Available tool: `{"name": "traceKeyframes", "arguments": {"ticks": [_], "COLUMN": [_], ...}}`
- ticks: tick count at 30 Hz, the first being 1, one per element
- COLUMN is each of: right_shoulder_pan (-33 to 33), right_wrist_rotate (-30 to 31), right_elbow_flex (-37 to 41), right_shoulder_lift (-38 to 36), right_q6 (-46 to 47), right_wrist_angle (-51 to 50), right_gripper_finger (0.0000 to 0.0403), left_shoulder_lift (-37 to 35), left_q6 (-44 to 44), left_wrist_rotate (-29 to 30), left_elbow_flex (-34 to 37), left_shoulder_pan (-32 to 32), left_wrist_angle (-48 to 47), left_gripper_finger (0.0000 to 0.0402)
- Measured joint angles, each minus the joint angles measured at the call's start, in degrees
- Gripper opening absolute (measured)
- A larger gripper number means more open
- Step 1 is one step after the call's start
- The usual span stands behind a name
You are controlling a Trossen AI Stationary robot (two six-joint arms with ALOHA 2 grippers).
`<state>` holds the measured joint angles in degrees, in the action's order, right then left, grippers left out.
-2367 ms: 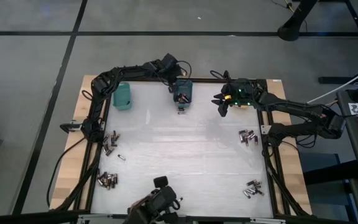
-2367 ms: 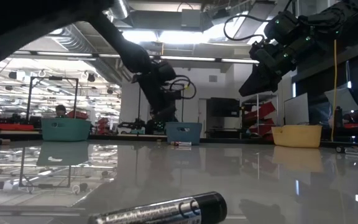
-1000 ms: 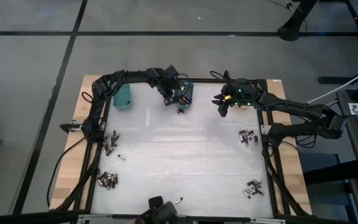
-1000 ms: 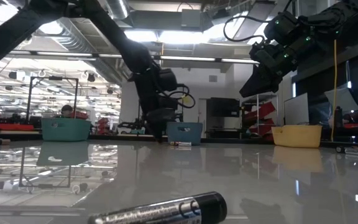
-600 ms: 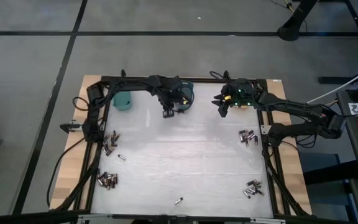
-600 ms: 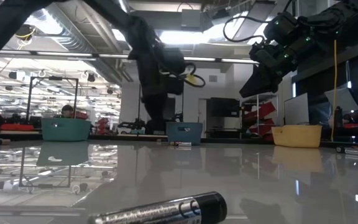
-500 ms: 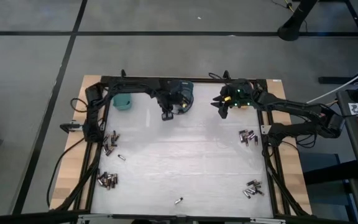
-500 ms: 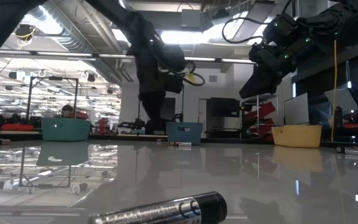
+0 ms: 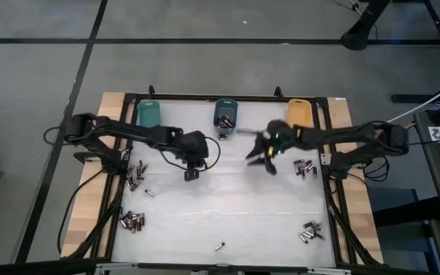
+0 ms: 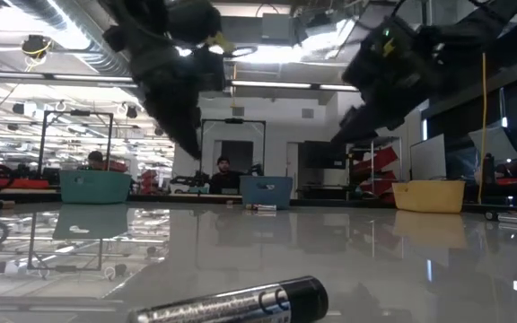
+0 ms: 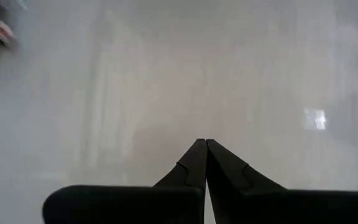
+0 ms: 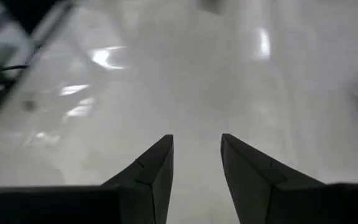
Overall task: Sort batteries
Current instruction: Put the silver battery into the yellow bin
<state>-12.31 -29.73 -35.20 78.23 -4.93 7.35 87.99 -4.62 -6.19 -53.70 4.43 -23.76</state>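
High view: the left gripper (image 9: 192,173) hangs over the white table (image 9: 228,214) a little toward ten o'clock of its centre, its fingers pressed tight together with nothing between them, as the left wrist view confirms. The right gripper (image 9: 264,158) sits toward two o'clock of centre, fingers parted and empty. Three bins line the twelve o'clock edge: a teal bin (image 9: 150,114), a blue bin (image 9: 224,114) with a few cells in it, and an orange bin (image 9: 299,113). The batteries lie in clusters: two heaps at the nine o'clock side (image 9: 134,176) and (image 9: 131,221), one at three o'clock (image 9: 304,167) just beside the right gripper, one toward five o'clock (image 9: 311,231), and a lone cell (image 9: 219,247) at six o'clock, which is probably the big one lying in the foreground of the low view (image 10: 232,305). The main risk, I judge, is a closed left gripper arriving at a heap and scattering the cells instead of picking one; they are round and would roll. The packed heaps also invite a pinch on two cells at once, and mixed types could land in the wrong bin. The foreground cell carries pale printing, but I cannot read any brand on it.
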Motion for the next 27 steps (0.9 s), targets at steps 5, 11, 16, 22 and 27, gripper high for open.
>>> {"name": "traceKeyframes", "arguments": {"ticks": [5,11,16,22,27], "right_shoulder_pan": [14.42,27.21,32.85,36.61,39.68], "right_wrist_rotate": [1.45,11.88,13.94,13.32,13.69], "right_elbow_flex": [-0.02,-0.52,-4.51,-11.71,-18.38], "right_shoulder_lift": [3.72,9.36,16.64,26.88,34.57], "right_q6": [0.04,0.40,2.51,3.07,3.15], "right_wrist_angle": [11.32,22.35,26.82,30.58,30.34], "right_gripper_finger": [0.0136,0.0136,0.0136,0.0136,0.0136], "left_shoulder_lift": [-0.42,-0.44,-0.44,-0.44,-0.44], "left_q6": [-2.81,-6.00,-11.15,-15.94,-17.91], "left_wrist_rotate": [1.47,5.29,13.77,20.64,21.01], "left_elbow_flex": [4.44,8.10,8.40,8.42,8.40], "left_shoulder_pan": [-3.81,-7.16,-10.99,-14.05,-15.66], "left_wrist_angle": [8.89,17.56,19.51,20.46,21.85], "left_gripper_finger": [0.0000,0.0000,0.0000,0.0000,0.0000]}}
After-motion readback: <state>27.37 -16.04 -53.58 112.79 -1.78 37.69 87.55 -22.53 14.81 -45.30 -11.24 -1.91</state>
